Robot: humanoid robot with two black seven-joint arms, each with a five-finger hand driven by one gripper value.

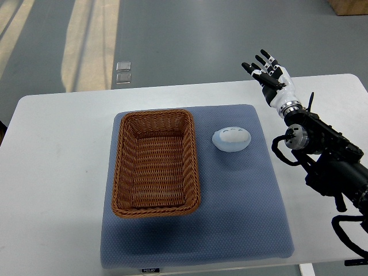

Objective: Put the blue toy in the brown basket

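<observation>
A white counter (57, 172) with rounded corners fills most of the view, smooth and matte. Beyond its far edge lies a grey floor (190, 40), crossed at the upper left by pale stripes (86, 40), with two small square plates (123, 72) set in it close to the counter. A brown box corner (349, 6) shows at the upper right.

On the counter lies a blue-grey mat (241, 213), roughly square with soft corners and a fine dimpled weave; a small dark label sits at its near edge. The basket (156, 163) stands on the left half of the mat. It is rectangular, woven of brown wicker in tight horizontal rows, with a thicker braided rim and sloping walls; nothing lies inside it.

The toy (232, 138) rests on the mat just right of the basket's far right corner, apart from it. It is a pale blue, rounded, slightly flattened oval, smooth and soft-looking, with a whiter patch on top.

The right hand (266, 71) hangs over the counter's far right part, off the mat and well apart from the toy. Its dark fingers (256, 71) are spread and straight, pointing away toward the floor, holding nothing. White casing covers the palm and wrist, and a black arm with looped cables runs back to the right edge.
</observation>
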